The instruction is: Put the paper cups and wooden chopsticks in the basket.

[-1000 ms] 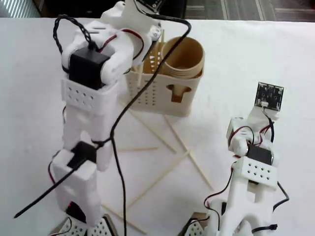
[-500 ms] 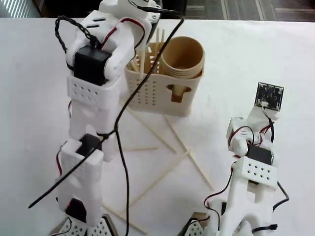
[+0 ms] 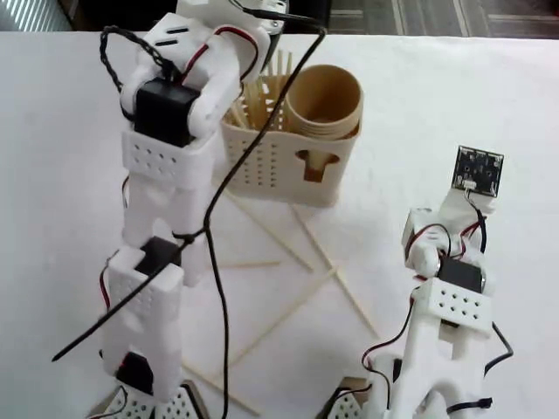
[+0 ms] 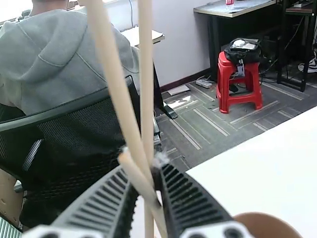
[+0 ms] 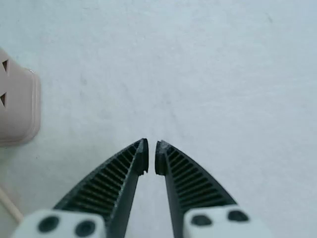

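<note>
High view, L to R: left arm [image 3: 162,175] stands at table's left side, upper end over the basket [image 3: 288,166]. Left wrist view: left gripper [image 4: 143,171] clamped on held chopsticks [image 4: 144,74], 2 pcs, crossed between jaws and pointing up out of them. Basket sits at far-centre of white table [image 3: 472,96]. Stacked paper cups [image 3: 325,100] are upright in its right part, w/ basket chopsticks [image 3: 253,96] standing in its left part. Loose chopsticks [image 3: 279,319], several, lie flat on the table in front of basket, between the arms, some crossing. Right arm [image 3: 445,305] is at near right, well apart from basket. Right wrist view: right gripper [image 5: 151,158] over bare table, jaws closed to a slit, nothing held.
</note>
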Tool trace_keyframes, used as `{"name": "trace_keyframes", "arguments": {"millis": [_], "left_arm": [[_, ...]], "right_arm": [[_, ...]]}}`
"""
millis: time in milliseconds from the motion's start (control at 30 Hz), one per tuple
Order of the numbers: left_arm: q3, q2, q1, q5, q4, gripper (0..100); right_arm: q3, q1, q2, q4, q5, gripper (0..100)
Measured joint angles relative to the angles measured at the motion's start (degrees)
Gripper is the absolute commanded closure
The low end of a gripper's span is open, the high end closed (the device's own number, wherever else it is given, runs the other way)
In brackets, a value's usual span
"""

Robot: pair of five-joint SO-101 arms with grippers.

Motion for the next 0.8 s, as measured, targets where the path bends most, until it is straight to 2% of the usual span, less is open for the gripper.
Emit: {"name": "trace_keyframes", "arguments": {"millis": [267,433,667,800], "left_arm": [[9.41,0.00,-0.18,0.00,-0.09,98],[14.51,0.00,-0.53,2.46,-0.09,98],[14.86,0.09,-0.53,2.73,2.29,97],[14.86,0.09,-0.62,2.73,4.31,88]], "right_arm": [[0.00,0.00,0.00,0.00,0.00,95.7],[0.00,0.00,0.00,0.00,0.00,95.7],[0.00,0.00,0.00,0.00,0.00,95.7],[0.00,0.00,0.00,0.00,0.00,95.7]]}}
